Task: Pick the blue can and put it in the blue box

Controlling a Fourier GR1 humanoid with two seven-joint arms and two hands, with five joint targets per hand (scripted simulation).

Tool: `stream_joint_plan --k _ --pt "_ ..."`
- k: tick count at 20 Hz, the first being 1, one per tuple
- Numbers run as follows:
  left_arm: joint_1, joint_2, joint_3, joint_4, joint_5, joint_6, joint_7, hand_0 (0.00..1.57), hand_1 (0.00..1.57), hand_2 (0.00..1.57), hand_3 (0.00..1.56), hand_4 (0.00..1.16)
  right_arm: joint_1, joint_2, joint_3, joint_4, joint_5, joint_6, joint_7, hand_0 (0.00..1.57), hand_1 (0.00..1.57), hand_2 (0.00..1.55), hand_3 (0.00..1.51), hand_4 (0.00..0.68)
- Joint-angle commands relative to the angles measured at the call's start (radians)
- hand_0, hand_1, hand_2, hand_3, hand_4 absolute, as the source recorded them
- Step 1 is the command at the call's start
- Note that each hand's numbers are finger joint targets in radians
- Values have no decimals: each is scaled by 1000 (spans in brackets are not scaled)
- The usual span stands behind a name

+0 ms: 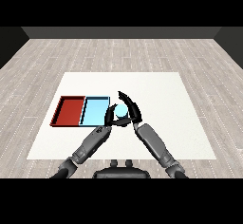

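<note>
Blue can [121, 110] sits between both hands, just right of blue box [95, 111]. Right hand [132, 110] curls round it; left hand [110, 116] curled alongside, touching. Likely light, rigid, smooth: grip mid-body.

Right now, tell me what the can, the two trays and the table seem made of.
Can: flat light blue, no gloss; material unclear.
Red tray and blue tray: matte, evenly coloured, thin raised rims; perhaps plastic.
Table: plain white, matte, no grain; perhaps laminate.
</note>
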Motion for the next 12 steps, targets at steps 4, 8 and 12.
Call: stream_joint_plan --k 4,8,12 --pt "-14 -17 -23 -27 -40 87 16 1571 1571 1571 1478 1140 42 -13 -107 -90 -59 94 30 0 0 0 0 0" --pt "-23 3 72 55 -61 3 -20 1571 1571 1571 1479 1139 125 -69 -144 -224 -112 169 21 0 0 0 0 0" --pt "-31 79 137 51 -77 -22 5 1571 1571 1571 1472 1128 190 -116 -167 -282 -80 181 -4 0 0 0 0 0"
